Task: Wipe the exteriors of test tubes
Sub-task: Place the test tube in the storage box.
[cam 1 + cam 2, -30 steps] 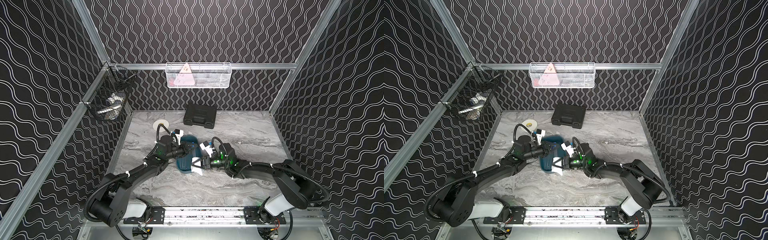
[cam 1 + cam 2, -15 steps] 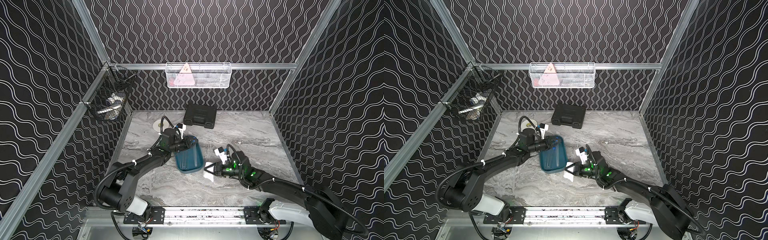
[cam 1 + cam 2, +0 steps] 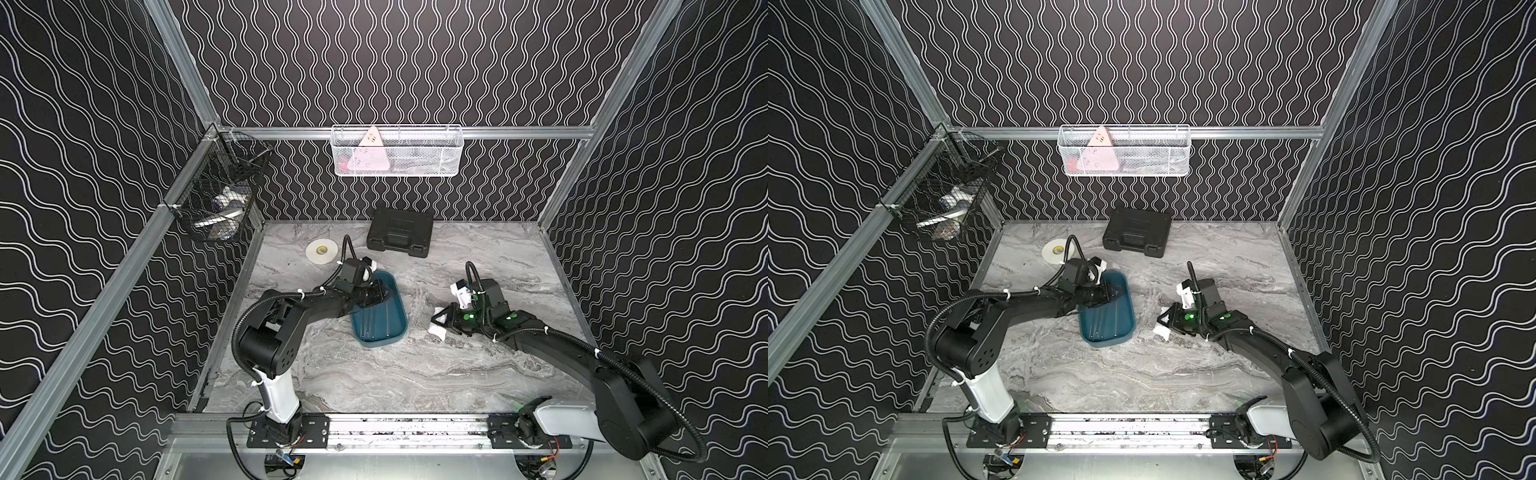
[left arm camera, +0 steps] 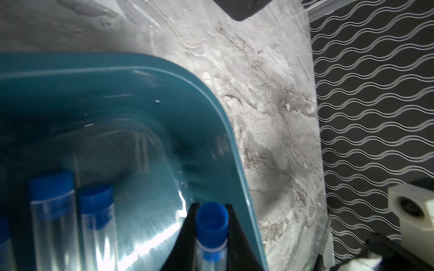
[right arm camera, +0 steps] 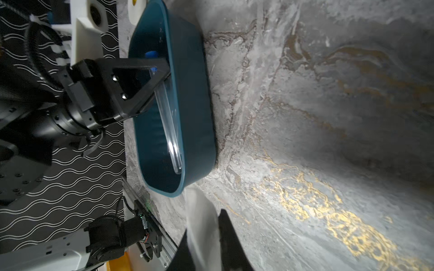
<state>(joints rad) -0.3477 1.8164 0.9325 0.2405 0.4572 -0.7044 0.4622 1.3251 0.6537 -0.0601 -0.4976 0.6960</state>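
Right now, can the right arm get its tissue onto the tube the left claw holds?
Probably not yet. The left claw grips the tube by its capped end, but the tube slants down inside the teal tray, behind the wall facing the right claw and its tissue. Lift first.

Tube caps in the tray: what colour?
Blue. Clearest in the left wrist view, on the cap of the test tube between the left jaws.

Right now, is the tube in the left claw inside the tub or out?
Inside: the left gripper is shut on the test tube at its blue cap, and the tube lies within the rim of the teal tray.
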